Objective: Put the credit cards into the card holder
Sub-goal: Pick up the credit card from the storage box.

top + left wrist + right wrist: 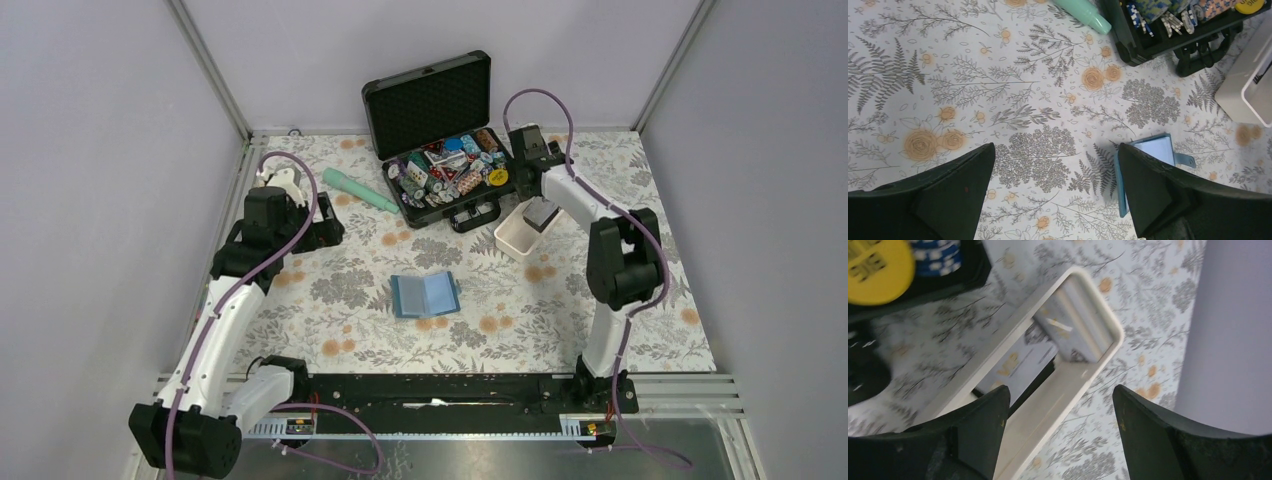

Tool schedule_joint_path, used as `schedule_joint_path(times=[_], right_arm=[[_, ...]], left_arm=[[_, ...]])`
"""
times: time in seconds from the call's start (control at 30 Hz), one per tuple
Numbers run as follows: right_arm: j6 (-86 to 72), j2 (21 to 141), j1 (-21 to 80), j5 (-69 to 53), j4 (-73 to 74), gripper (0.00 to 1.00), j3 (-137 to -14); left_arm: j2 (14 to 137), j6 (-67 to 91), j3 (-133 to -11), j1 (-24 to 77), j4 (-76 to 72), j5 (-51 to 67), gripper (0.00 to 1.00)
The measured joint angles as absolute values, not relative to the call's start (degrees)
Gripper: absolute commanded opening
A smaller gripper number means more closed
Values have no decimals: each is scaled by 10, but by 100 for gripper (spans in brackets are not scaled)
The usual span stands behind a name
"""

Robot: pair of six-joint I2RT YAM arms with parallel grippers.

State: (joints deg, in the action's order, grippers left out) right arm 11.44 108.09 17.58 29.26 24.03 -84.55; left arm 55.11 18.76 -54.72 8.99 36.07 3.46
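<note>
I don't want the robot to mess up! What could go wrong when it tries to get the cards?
The credit cards sit down inside the white tray, so the open right gripper might bump its rim or grab the tray instead. The card holder lies open and loose mid-table with nothing holding it, so it may slide when a card is pushed in.

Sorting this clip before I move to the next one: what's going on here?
Nothing is held yet. The right gripper, jaws open, hangs over the white tray, where the credit cards lie, beside the black case of poker chips. The left gripper, also open and empty, hovers above the floral cloth. The card holder lies open mid-table, with no card visibly in it.
</note>
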Motion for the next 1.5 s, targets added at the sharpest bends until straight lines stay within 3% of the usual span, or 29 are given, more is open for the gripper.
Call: schedule_joint_path(times=[0.47, 0.87, 1.5], right_arm=[[190, 1193, 103, 315, 279, 82, -968], [200, 1243, 90, 288, 291, 82, -982], [229, 1252, 90, 310, 264, 70, -985]], left_arm=[[551, 174, -535, 84, 363, 25, 99], [552, 173, -528, 84, 363, 28, 99], [552, 173, -528, 84, 363, 32, 99]])
